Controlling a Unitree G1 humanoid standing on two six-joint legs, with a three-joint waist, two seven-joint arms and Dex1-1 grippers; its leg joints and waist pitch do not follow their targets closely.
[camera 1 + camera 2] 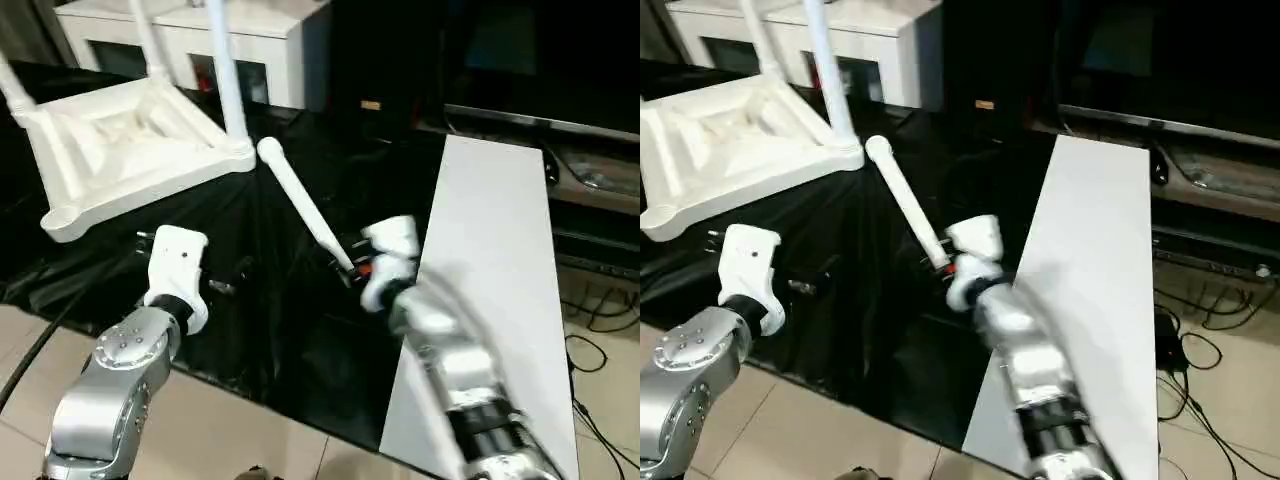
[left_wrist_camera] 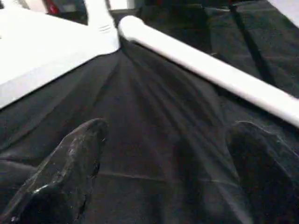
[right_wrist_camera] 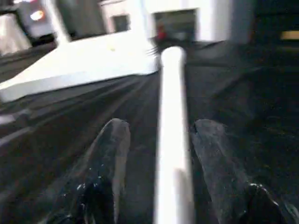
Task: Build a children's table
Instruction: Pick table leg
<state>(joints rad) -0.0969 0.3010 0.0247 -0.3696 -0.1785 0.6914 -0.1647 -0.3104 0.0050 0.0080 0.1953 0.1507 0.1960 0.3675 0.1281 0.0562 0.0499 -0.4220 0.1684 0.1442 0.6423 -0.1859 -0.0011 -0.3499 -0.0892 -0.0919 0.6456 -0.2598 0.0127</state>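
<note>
Two legs (image 1: 228, 75) stand upright in the corner sockets of the overturned tabletop (image 1: 120, 150), their upper ends cut off by the top edge of the head views. A third stub of leg shows at the far left edge, mostly out of frame. The tabletop lies ribbed side up on the black cloth (image 1: 270, 300), its nearest corner socket (image 1: 62, 222) open. Its far left part is cropped.

One loose leg (image 1: 300, 210) has its rounded thick end just beside the tabletop corner that bears an upright leg, its thin end running toward the right gripper (image 3: 159, 140). In the right wrist view the leg passes between the two black fingers (image 3: 105, 158); whether either finger touches it cannot be told through the motion blur. The right forearm is smeared in both head views, and the leg's thin tip is hidden behind the wrist housing.

The left gripper (image 2: 163, 154) hangs over bare cloth near the tabletop's front edge, its fingers spread wide with nothing between them. In the head views its fingertips show on both sides of the white wrist block.

A white panel (image 1: 490, 280) lies to the right, its near end cut off. A white cabinet (image 1: 250, 40) stands behind the tabletop.
</note>
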